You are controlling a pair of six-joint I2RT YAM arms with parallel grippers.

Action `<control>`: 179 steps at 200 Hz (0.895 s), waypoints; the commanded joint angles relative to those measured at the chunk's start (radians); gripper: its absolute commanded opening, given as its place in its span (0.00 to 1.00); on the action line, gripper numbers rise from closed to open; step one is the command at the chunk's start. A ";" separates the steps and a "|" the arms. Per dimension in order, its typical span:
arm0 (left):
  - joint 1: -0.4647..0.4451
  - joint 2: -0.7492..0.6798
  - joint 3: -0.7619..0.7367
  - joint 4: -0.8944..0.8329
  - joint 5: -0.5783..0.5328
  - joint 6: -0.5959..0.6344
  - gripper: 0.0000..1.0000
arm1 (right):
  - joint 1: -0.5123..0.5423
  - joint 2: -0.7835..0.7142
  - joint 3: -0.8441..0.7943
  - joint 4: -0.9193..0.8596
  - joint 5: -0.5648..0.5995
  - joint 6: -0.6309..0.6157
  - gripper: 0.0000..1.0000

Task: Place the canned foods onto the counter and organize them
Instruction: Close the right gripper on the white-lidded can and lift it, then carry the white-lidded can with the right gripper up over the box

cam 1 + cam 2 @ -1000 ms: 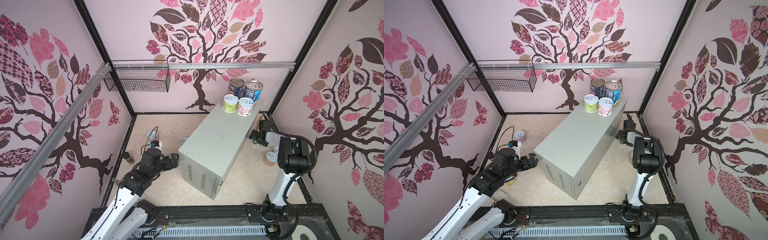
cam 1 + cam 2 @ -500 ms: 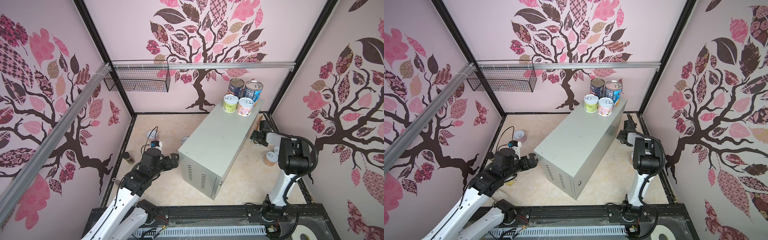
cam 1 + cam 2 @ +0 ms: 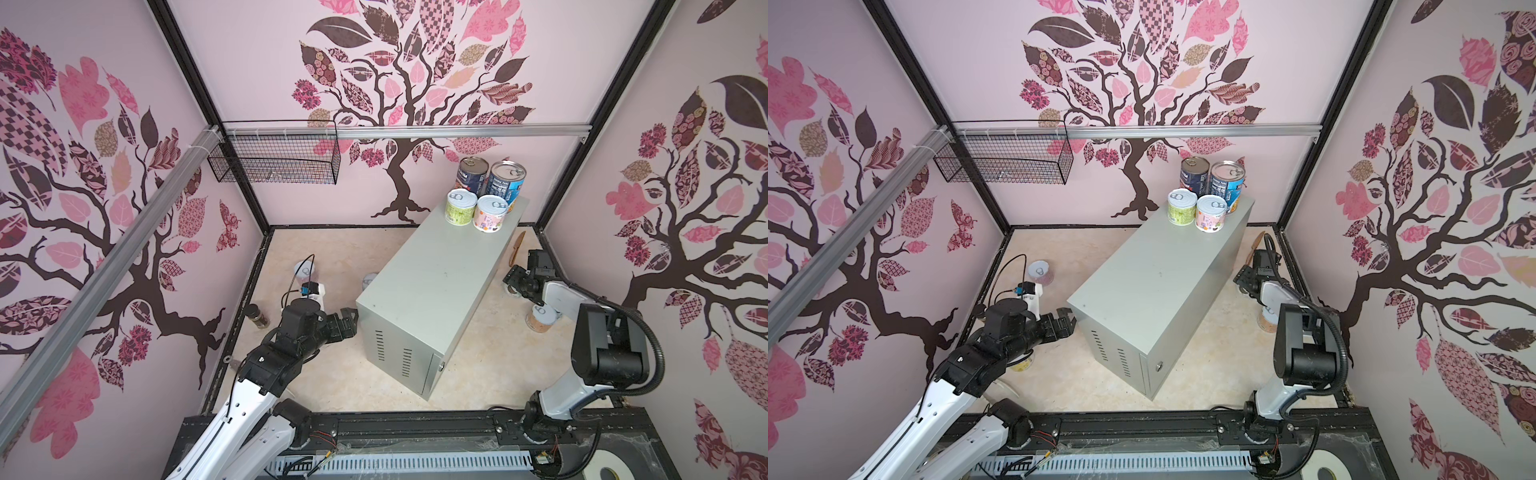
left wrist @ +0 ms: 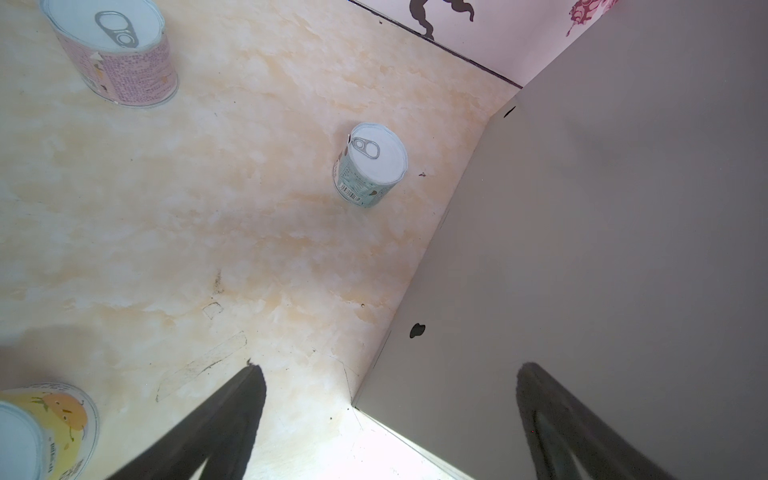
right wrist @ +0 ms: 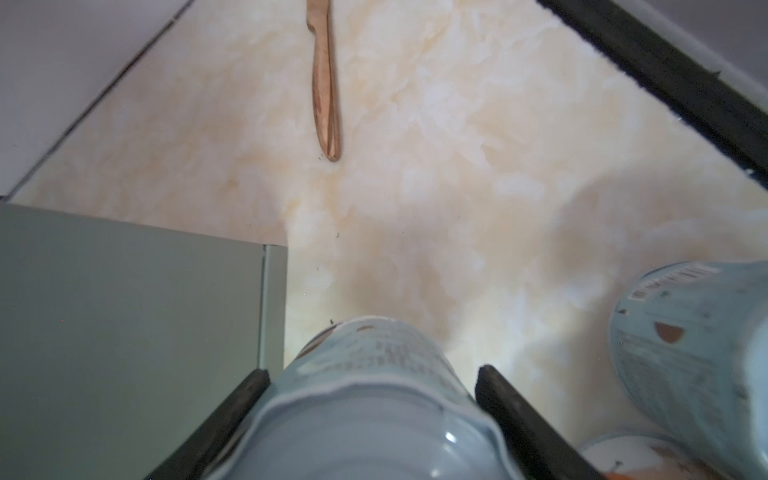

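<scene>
- The left gripper [image 3: 348, 319] (black, two-fingered) is staying put, hanging spread wide and empty by the vented end of the long light grey metal counter [image 3: 432, 282]. A short pink-labelled tin [image 4: 120, 54] and a short pale green tin [image 4: 370, 166] are waiting on the cream floor.
- Four silver-lidded tins [image 3: 492, 216], two tall dark blue and two short pastel, are standing bunched at the counter's far end, with none added.
- The right gripper [image 5: 370, 372] has been narrowing around a short pale blue tin [image 5: 353, 440] down beside the counter. Its fingers [image 5: 243, 399] now seem to be pressing both sides, so a fifth placement is likely starting.
</scene>
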 commanded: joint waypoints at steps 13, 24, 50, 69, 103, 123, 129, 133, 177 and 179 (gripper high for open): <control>0.006 -0.003 -0.020 0.017 -0.006 0.020 0.98 | -0.004 -0.200 -0.061 0.061 -0.044 0.084 0.64; 0.006 -0.003 -0.018 0.017 -0.012 0.023 0.98 | -0.004 -0.249 -0.085 0.065 -0.062 0.110 0.64; 0.006 0.004 -0.013 0.018 -0.025 0.032 0.98 | -0.004 -0.371 -0.134 0.061 -0.115 0.174 0.64; 0.006 0.015 -0.016 0.025 -0.016 0.020 0.98 | -0.005 -0.452 -0.154 0.050 -0.136 0.206 0.64; 0.006 0.037 -0.015 0.033 -0.005 0.015 0.98 | -0.004 -0.539 -0.126 -0.010 -0.189 0.248 0.65; 0.006 0.040 -0.012 0.031 -0.001 0.017 0.98 | -0.004 -0.603 -0.120 -0.022 -0.207 0.270 0.65; 0.006 0.042 -0.011 0.030 0.002 0.016 0.98 | -0.004 -0.618 -0.114 -0.028 -0.215 0.273 0.65; 0.006 0.041 -0.011 0.028 0.005 0.015 0.98 | -0.004 -0.626 -0.109 -0.034 -0.220 0.275 0.65; 0.004 0.050 0.033 -0.048 0.061 0.043 0.98 | 0.009 -0.702 -0.036 -0.118 -0.259 0.280 0.64; 0.005 0.049 0.038 -0.055 0.063 0.048 0.98 | 0.013 -0.704 -0.032 -0.122 -0.257 0.279 0.64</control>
